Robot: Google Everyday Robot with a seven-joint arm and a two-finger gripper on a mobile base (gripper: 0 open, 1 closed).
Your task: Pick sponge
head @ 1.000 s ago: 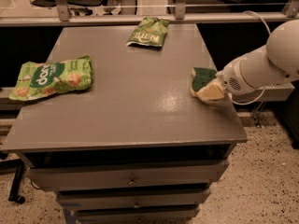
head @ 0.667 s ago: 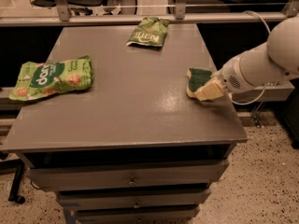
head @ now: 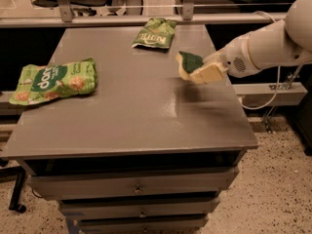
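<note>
The sponge (head: 191, 61), a small block with a dark green top, sits between the pale yellow padded fingers of my gripper (head: 193, 72). The gripper is shut on it and holds it above the right side of the grey table (head: 136, 111). A faint shadow lies on the tabletop under it. The white arm reaches in from the right edge of the view.
A large green snack bag (head: 53, 81) lies at the table's left side. A smaller green snack bag (head: 155, 32) lies at the back centre. Drawers are below the tabletop. A glass partition and chairs stand behind the table, and a cable hangs at the right.
The gripper has lifted off the tabletop with the sponge in it and moved up and slightly back-left. The snack bags have not moved.
</note>
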